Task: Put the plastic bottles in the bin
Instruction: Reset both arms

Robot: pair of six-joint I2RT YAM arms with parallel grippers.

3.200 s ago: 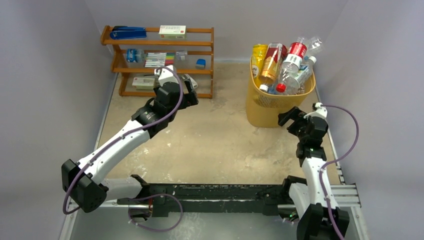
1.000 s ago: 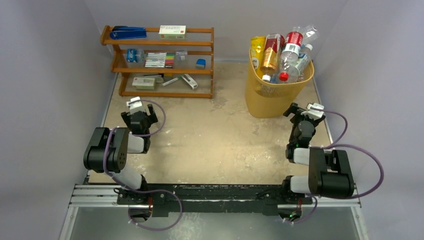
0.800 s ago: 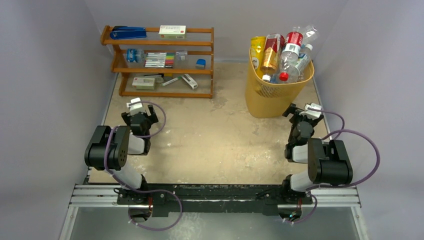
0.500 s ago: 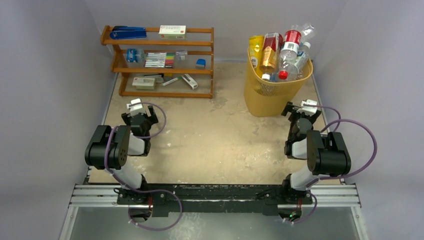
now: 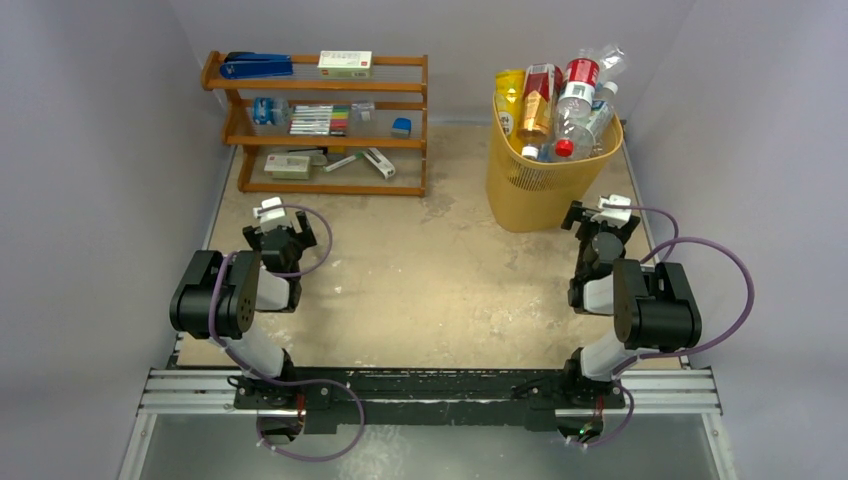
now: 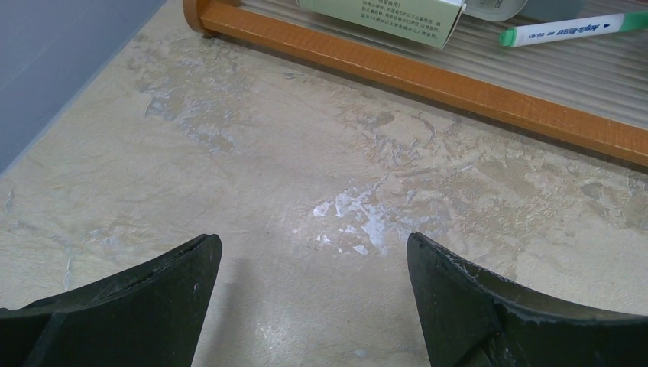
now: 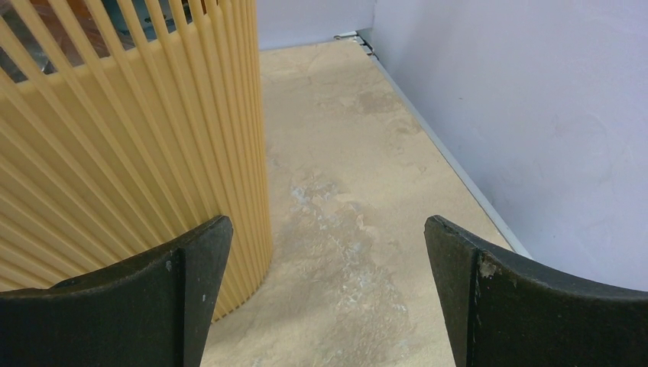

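The yellow-orange bin [image 5: 540, 190] stands at the back right, piled with several plastic bottles [image 5: 560, 110] that stick out over its rim. My right gripper [image 5: 598, 218] sits open just in front of the bin, with nothing between its fingers; the right wrist view shows the bin's slatted wall [image 7: 130, 145] close on the left, beside my right gripper [image 7: 328, 229]. My left gripper [image 5: 280, 235] is folded back at the left, open and empty, and my left gripper [image 6: 313, 248] hangs over bare floor in its wrist view.
A brown wooden shelf rack [image 5: 320, 125] with pens, boxes and a stapler stands at the back left; its bottom rail [image 6: 428, 76] shows in the left wrist view. Grey walls close in on both sides, the right wall [image 7: 520, 115] near my right gripper.
Both arms have folded back from their extended poses to the near side. Over the last second the bin has slid slightly back and left, and my right gripper moved along with it.
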